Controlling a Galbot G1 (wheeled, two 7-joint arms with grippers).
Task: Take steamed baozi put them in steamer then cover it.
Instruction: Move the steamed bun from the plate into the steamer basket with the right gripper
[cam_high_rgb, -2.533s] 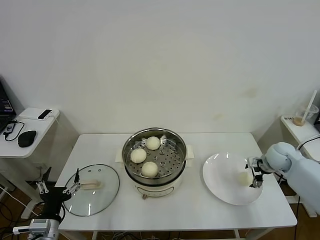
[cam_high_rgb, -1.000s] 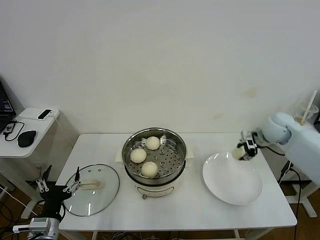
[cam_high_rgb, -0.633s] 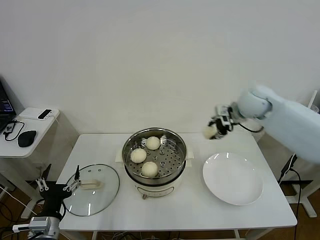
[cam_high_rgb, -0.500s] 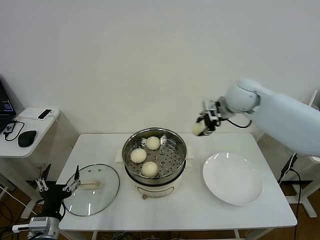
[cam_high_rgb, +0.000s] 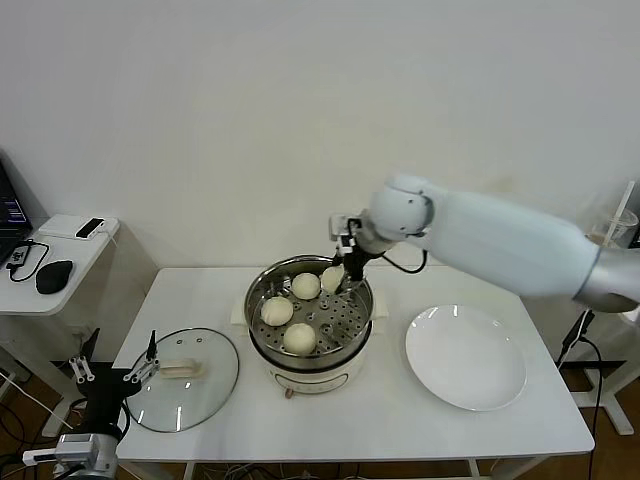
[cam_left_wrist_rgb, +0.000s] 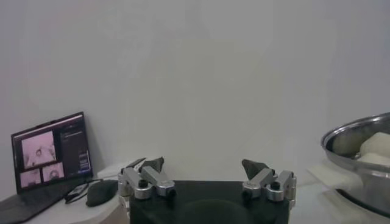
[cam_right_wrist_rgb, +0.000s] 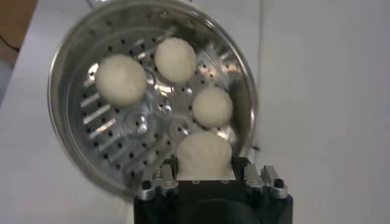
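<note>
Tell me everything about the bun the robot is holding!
The bun is round, smooth and creamy white, like soft dough. The right gripper is shut on it, pinching its sides. It hangs just inside the back right edge of the shiny steamer, above the holey tray. Three other buns already sit on that tray; whether it touches the nearest I cannot tell.

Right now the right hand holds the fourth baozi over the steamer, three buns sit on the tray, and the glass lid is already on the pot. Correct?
Not quite. The glass lid is not on the steamer; the head view shows it lying on the table to the pot's left. The rest holds: the right hand grips the fourth baozi over the pot, with three buns on the tray.
</note>
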